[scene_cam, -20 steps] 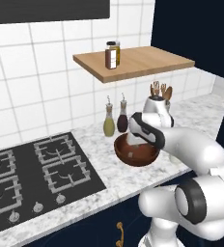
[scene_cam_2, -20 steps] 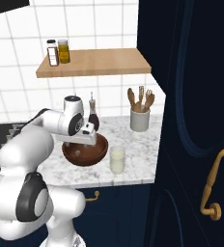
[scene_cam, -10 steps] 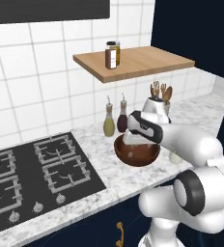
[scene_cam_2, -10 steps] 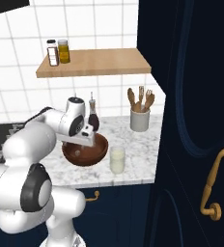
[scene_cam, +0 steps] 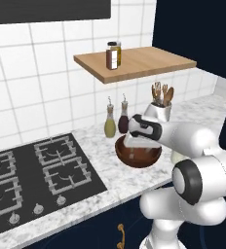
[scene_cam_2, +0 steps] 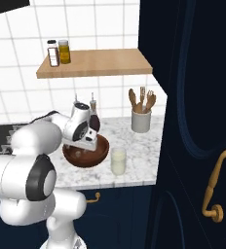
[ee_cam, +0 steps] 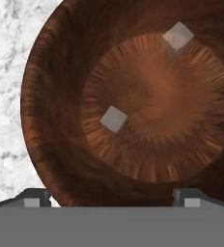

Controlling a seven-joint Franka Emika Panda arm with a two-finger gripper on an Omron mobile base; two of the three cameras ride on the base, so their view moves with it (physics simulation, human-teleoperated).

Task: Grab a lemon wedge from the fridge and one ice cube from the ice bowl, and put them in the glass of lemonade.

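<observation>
The ice bowl (scene_cam: 138, 155) (scene_cam_2: 85, 154) (ee_cam: 61, 96) is a wide reddish-brown wooden bowl on the marble counter. Two ice cubes lie on its bottom, one near the middle (ee_cam: 114, 118) and one farther off (ee_cam: 177, 36). My gripper (scene_cam: 138, 144) (scene_cam_2: 84, 145) (ee_cam: 111, 197) hangs just above the bowl, pointing down into it. It is open, with nothing between its fingertips (ee_cam: 34, 197). The glass of lemonade (scene_cam_2: 118, 161) (scene_cam: 176, 156) stands right of the bowl, close to the counter's front edge. The fridge and the lemon wedge are out of view.
Two slim bottles (scene_cam: 116, 121) and a grey utensil crock (scene_cam_2: 141, 121) stand behind the bowl. A wooden shelf (scene_cam: 134, 63) with jars hangs above it. A black stove (scene_cam: 37, 170) lies to the left. A tall navy cabinet with a gold handle (scene_cam_2: 216, 187) stands at the right.
The hand has dipped and tilted down over the bowl, coming a little closer to it. The jaws stayed open and the bowl and glass have not moved.
</observation>
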